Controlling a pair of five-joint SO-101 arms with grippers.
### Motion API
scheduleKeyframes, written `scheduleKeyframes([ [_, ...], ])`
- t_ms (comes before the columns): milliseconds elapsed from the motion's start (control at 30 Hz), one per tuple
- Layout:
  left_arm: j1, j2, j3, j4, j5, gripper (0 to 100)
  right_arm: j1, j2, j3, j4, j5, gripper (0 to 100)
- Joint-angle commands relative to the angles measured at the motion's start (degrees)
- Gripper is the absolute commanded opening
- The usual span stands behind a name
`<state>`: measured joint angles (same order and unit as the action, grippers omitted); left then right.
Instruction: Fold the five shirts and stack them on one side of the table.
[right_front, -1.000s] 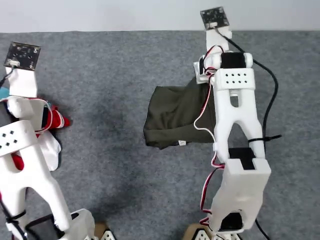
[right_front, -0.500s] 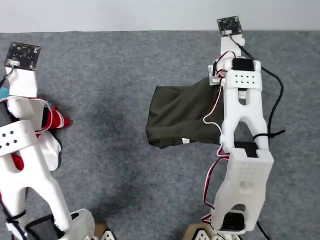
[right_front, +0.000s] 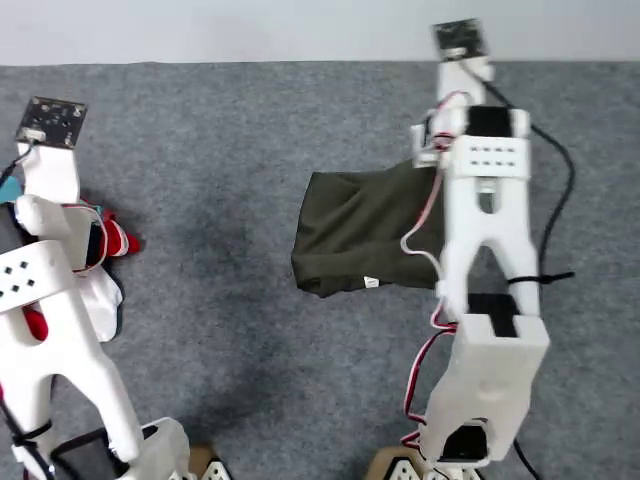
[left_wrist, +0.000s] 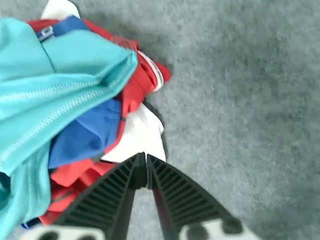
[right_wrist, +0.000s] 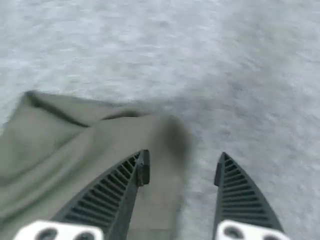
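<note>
At the far left edge of the table lies a heap of soft shirts (left_wrist: 65, 95) in teal, red, blue and white, all bunched up and not folded. The left gripper (left_wrist: 145, 165) hangs right over the near edge of that heap. Its two black jaws are pressed together with nothing between them.

Next comes a wide bare stretch of the grey fuzzy table (right_front: 220, 150).

In the middle of the table, a bit to the right, lies the dark olive-green cloth shirt (right_front: 355, 235). It looks partly folded into a rough square, flat on the table. Its right side goes under the right arm.

The right gripper (right_wrist: 182, 162) hangs just above that right side. Its jaws are spread wide and hold nothing. One jaw is over the green cloth and the other is over bare table, so the edge of the shirt runs between them.

The right arm is much nearer to this shirt. The left arm is well apart from it. I think the next move is for the right gripper to close empty, then move across toward the left side of the shirt.
</note>
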<state>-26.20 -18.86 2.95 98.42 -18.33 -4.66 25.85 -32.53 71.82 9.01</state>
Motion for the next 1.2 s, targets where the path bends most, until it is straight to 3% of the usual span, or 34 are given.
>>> scheduleKeyframes([
  [0,-0.3,-2.1,-0.6,1.6,0.0,1,-6.0,-0.1,-3.6,-3.2,-0.4,8.6],
  [100,-1.8,-2.1,-0.6,1.4,0.0,1,-9.7,4.1,-3.6,-8.2,0.6,0.9],
  [367,-7.2,-2.1,-0.6,1.2,-0.4,1,-15.2,16.3,-3.6,-16.0,3.6,1.0],
  [633,-7.6,-2.1,-0.5,1.3,-0.4,1,-19.3,23.6,-3.6,-24.0,7.0,1.0],
  [900,-7.5,-2.1,-0.4,1.5,-0.4,1,-21.8,24.7,-3.6,-33.4,14.1,1.0],
  [1167,-7.4,-2.1,-0.3,1.5,-0.4,1,-22.0,18.5,-3.9,-33.7,14.9,1.1],
])
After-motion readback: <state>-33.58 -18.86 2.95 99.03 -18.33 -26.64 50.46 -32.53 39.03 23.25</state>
